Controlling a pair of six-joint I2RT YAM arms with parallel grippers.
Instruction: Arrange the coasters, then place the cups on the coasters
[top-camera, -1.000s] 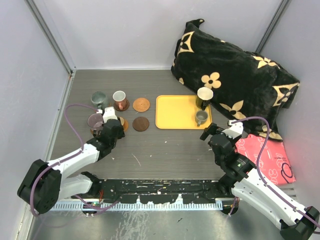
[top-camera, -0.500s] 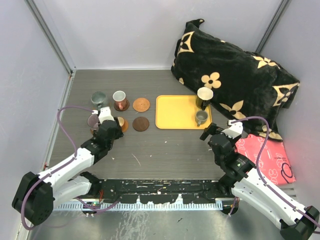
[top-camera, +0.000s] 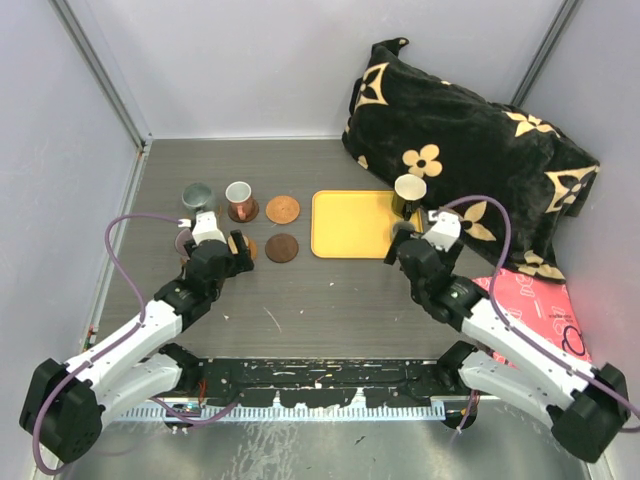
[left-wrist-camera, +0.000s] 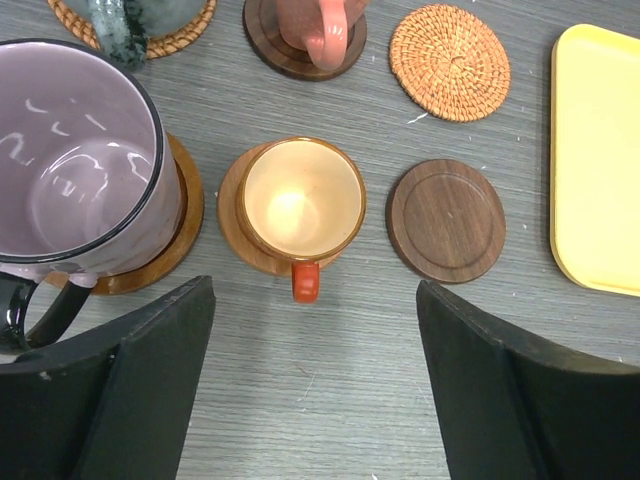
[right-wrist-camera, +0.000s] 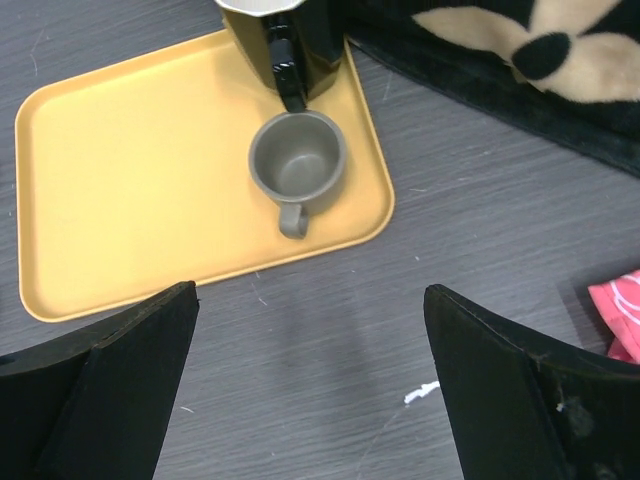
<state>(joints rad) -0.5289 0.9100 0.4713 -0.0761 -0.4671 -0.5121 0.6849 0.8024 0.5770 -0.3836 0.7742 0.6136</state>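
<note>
My left claw hung wide open over the tiny orange cup, which sat on its round brown wooden coaster. My right claw was open too, just near of the tiny grey cup on the square yellow tray, ready to grab it.

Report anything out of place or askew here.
Nothing spilled or damaged. Only oddity: the black cup and grey cup sit on the yellow tray, while the woven coaster and dark wooden coaster lie bare.
</note>
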